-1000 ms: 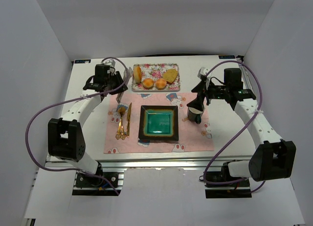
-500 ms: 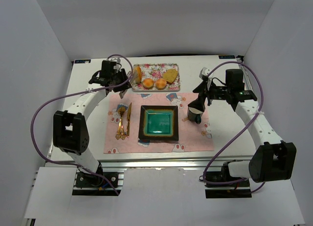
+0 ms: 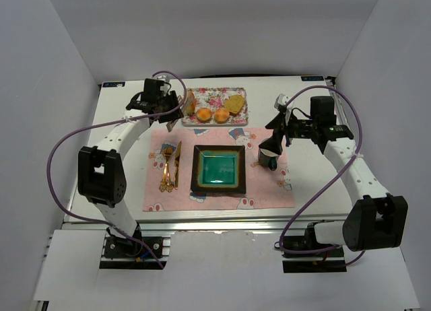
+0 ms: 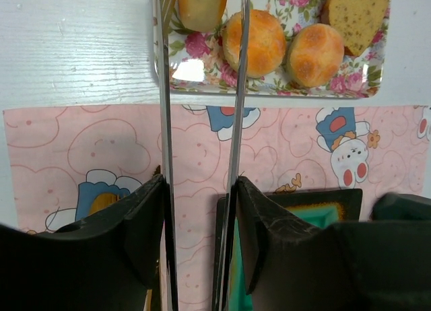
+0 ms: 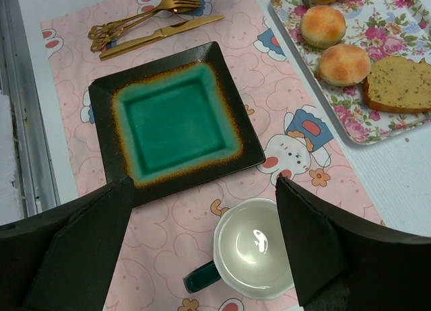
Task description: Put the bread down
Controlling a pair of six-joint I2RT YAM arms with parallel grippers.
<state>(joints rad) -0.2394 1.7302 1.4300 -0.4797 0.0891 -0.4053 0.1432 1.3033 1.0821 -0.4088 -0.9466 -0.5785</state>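
Observation:
Several breads lie on a floral tray [image 3: 215, 94] at the back: a roll [image 4: 202, 5] at its left end, two round rolls [image 4: 259, 42] [image 4: 316, 54] and a brown slice [image 4: 357, 15]. My left gripper [image 4: 200, 183] is shut on metal tongs [image 4: 236, 109], whose two arms stand apart. The tips reach over the tray's left end, either side of the left roll [image 3: 190, 101]. A green square plate [image 3: 199, 169] with a dark rim sits empty on the pink placemat [image 3: 269, 190]. My right gripper [image 5: 203, 180] hangs open above a white cup [image 5: 259, 247].
A gold fork and knife [image 3: 168, 166] lie on the placemat left of the plate. The white cup [image 3: 268, 155] with a dark green handle stands right of the plate, under the right arm. White walls enclose the table on three sides.
My left arm has swung right and back toward the tray, and the tong arms have spread wider. The right arm has not moved.

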